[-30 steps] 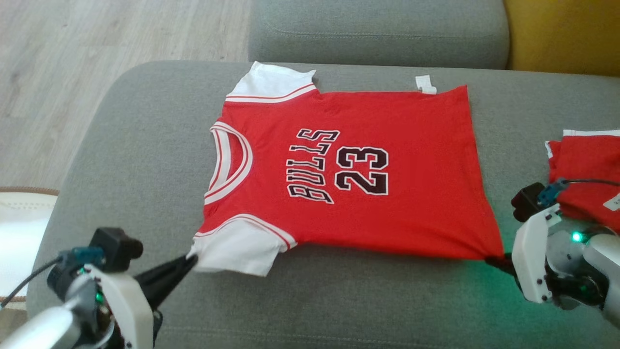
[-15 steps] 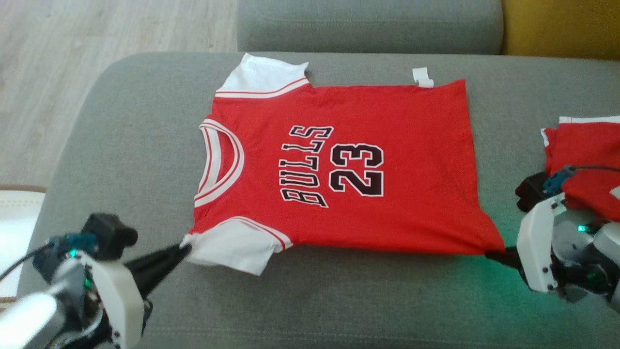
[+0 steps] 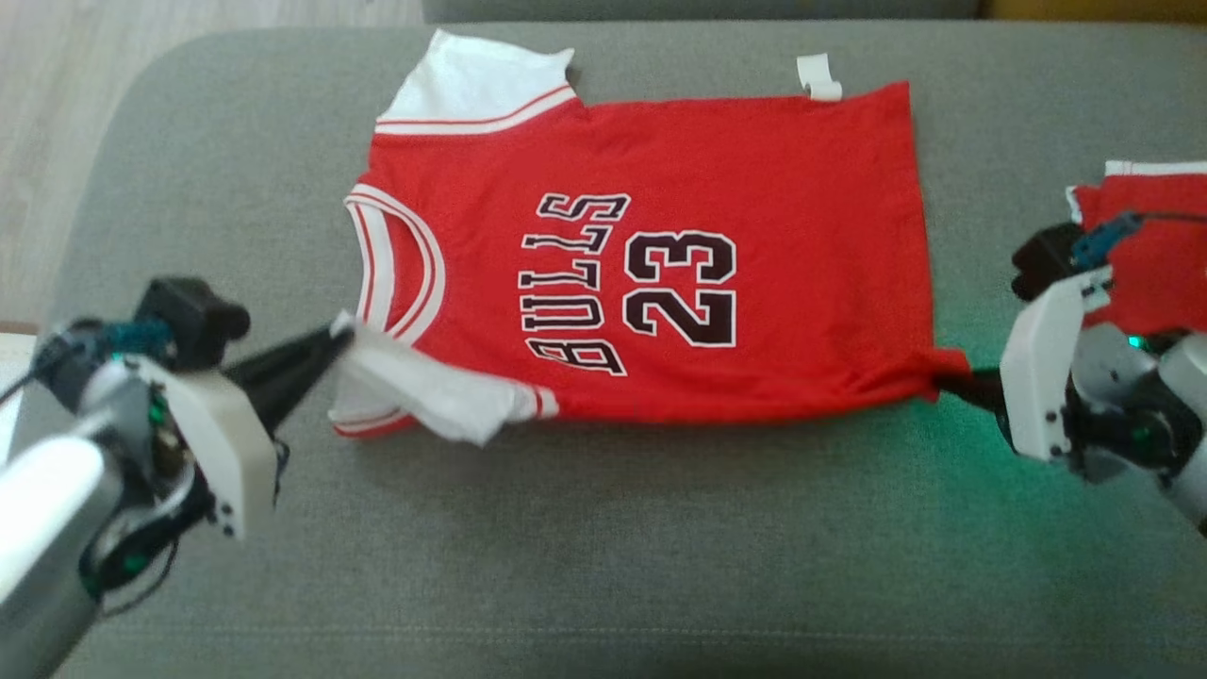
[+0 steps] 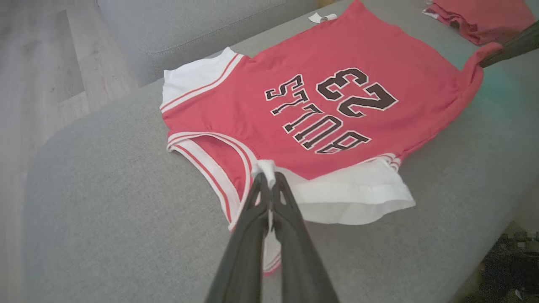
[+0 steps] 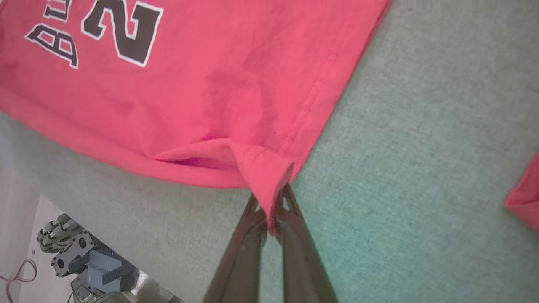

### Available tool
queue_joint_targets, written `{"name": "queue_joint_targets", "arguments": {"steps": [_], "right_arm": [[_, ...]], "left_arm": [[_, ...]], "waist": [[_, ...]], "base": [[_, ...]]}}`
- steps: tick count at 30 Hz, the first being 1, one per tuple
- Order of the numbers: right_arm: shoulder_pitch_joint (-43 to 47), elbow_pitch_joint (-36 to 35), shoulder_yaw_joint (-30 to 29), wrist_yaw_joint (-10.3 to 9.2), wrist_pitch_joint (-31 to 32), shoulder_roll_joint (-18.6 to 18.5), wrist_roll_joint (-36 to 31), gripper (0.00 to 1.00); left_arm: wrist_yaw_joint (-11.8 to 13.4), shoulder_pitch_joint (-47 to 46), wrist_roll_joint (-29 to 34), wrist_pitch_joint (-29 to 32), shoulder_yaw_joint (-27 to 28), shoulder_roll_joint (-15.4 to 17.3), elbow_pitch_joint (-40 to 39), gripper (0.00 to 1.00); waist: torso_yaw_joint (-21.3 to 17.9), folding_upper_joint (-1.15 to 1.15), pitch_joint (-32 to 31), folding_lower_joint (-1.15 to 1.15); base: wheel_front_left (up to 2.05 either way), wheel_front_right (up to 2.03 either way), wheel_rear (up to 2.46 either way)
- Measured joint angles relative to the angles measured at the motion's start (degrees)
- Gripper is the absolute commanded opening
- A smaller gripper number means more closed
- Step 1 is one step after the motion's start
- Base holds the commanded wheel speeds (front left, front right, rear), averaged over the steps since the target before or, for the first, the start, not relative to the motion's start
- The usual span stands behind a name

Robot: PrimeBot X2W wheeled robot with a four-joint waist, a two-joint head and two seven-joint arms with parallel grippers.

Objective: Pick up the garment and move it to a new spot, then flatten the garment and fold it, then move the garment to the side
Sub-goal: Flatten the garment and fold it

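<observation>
The garment (image 3: 660, 255), a red jersey with white sleeves and dark "BULLS 23" lettering, lies spread on a grey sofa cushion (image 3: 585, 547), neck to the left. My left gripper (image 3: 341, 330) is shut on the near white sleeve (image 3: 424, 391), lifted and folded over the body. In the left wrist view the gripper (image 4: 268, 176) pinches that sleeve (image 4: 349, 195) at the garment (image 4: 337, 63). My right gripper (image 3: 943, 379) is shut on the near hem corner. The right wrist view has the gripper (image 5: 276, 201) clamping that red corner of the garment (image 5: 210, 84).
A second folded red cloth (image 3: 1146, 245) lies at the cushion's right side, behind my right arm. Wood floor (image 3: 47, 113) lies beyond the cushion's left end. The robot's wheeled base (image 5: 80, 256) shows below the cushion edge in the right wrist view.
Both grippers have lifted the near edge and carried it toward the far side; the near sleeve now folds over the body. The camera has tilted down, shifting the whole picture up.
</observation>
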Motion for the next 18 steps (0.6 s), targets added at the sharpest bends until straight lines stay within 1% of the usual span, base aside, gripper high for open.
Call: {"name": "queue_joint_targets", "arguments": {"steps": [8,18], "right_arm": [[-2.82,3.64,-3.49,0.0,-1.38,3.43,-2.61,0.0],[-5.65,6.22,-5.7,0.0,-3.65,6.35,-6.04,0.0]], "left_arm": [[-0.42,-7.2,1.3,-3.21,-0.29,-2.92,6.82,0.0],[-0.43,-13.94,3.18,-7.44,-3.34,-6.62,15.12,0.0]], "waist": [[-0.35,0.0,3.21,0.0],[-1.13,0.0,6.18,0.0]], "base": [[0.0,0.0,0.0],[0.0,0.0,0.0]]}}
